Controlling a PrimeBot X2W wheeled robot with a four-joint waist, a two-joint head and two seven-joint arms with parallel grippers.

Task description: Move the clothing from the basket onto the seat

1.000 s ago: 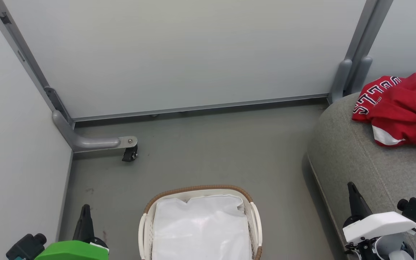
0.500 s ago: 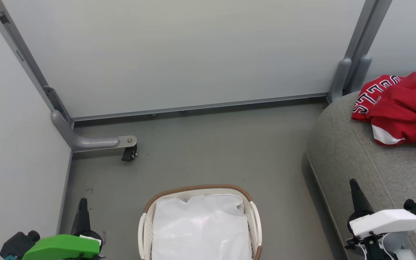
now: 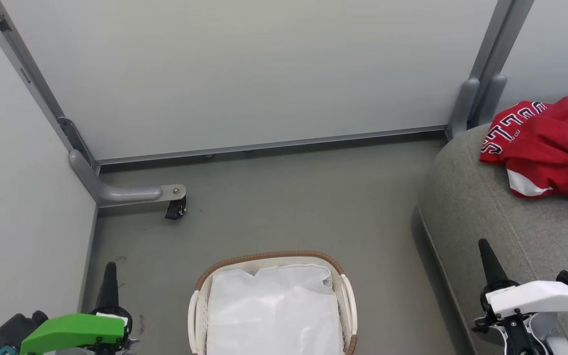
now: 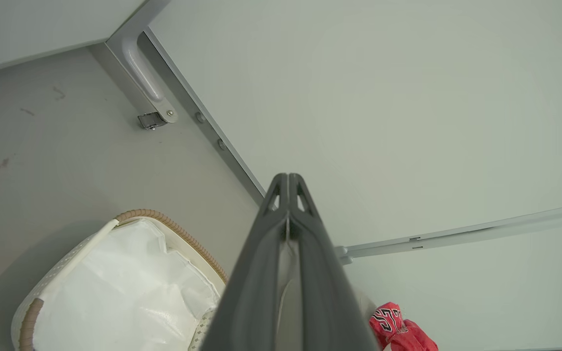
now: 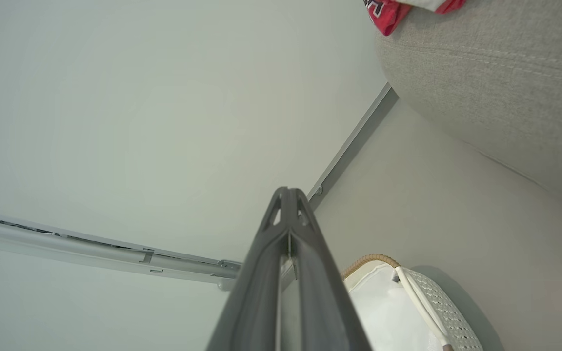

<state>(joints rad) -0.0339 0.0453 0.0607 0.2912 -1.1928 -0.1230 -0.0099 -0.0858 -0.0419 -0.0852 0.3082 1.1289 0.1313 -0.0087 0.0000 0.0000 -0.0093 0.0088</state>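
One basket (image 3: pixel 270 256) w/ white liner (image 3: pixel 274 315) inside; clothing (image 3: pixel 550 148) on seat (image 3: pixel 486 212).

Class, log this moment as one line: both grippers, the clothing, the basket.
left gripper: shut, empty | right gripper: shut, empty | clothing: on seat | basket: white liner inside

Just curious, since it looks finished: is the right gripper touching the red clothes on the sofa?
Apart. The head view shows the shut, empty right gripper low down, with a stretch of bare grey seat cushion between it and the red clothing.
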